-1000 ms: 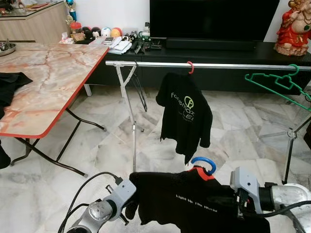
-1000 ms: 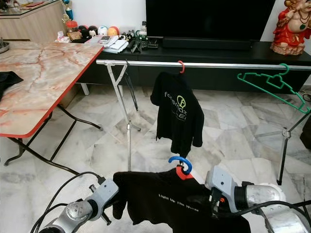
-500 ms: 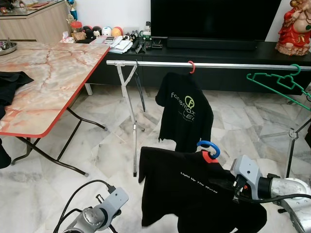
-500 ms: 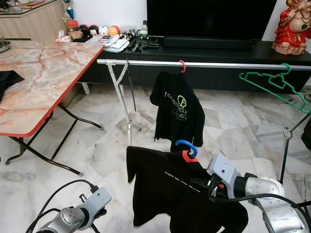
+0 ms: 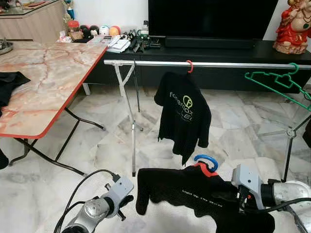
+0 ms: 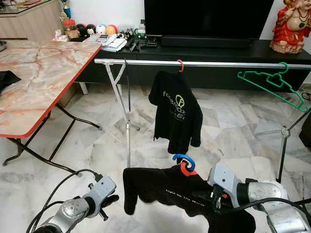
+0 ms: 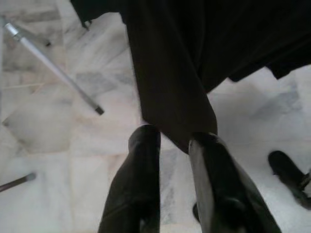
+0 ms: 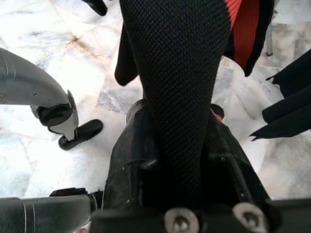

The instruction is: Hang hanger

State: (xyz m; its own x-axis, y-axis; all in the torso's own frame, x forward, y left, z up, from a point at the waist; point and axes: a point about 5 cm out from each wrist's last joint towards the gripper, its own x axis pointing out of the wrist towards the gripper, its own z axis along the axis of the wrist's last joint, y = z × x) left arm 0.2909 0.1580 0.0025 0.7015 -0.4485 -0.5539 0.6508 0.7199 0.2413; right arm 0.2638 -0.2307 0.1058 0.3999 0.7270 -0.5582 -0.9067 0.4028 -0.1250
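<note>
White-grey marble tile floor [image 5: 233, 126], living room. Marble-pattern folding table [image 5: 43, 82] with red edge at 9–10 o'clock, dark cloth [image 5: 9, 85] on its left edge. Black TV console [image 5: 218, 53] and TV [image 5: 209, 19] at 12, clutter of small items [image 5: 121, 41] on the console's left end, red figurine [image 5: 293, 26] at 2.

Chrome clothes rail [image 5: 204, 64] runs across the middle of the frame. Black shirt with logo [image 5: 183, 116] hangs from it on a red hook at 12; empty green hanger [image 5: 279, 82] on the rail at 2–3.

Task item: blue-hook hanger [image 5: 206, 162] carrying a black T-shirt [image 5: 194, 191], at 5–6 o'clock, low, well short of the rail. Right gripper [image 8: 177, 160] is clamped onto the fabric at the shirt's shoulder; hanger body is hidden under the cloth, so actual contact with it is not visible.

Left gripper [image 7: 172, 155] at 7 o'clock, fingers slightly parted, holding nothing; shirt sleeve hangs just beyond the tips. Right forearm cut off by the frame edge.
</note>
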